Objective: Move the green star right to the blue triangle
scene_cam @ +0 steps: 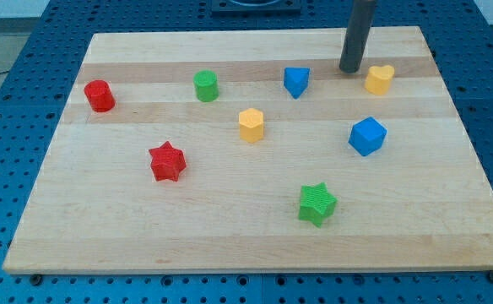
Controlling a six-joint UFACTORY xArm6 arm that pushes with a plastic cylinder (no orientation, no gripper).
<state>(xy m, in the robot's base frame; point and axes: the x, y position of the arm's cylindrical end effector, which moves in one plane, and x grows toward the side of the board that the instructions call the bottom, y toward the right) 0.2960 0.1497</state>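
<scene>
Dark and straight, the rod comes down from the frame's top edge, upper right, leaning slightly, and my tip (349,70) rests on the wooden counter (230,245) between the blue triangle (296,82) and the yellow heart (380,78), touching neither. No claw shows, only the bare rod. Green star (316,203) lies lower centre-right, well apart from tip and triangle. Elsewhere: blue cube (368,136) at right, yellow hexagon (251,124) mid-frame, green cylinder (205,85), red cylinder (100,95) upper left, red star (166,161).
</scene>
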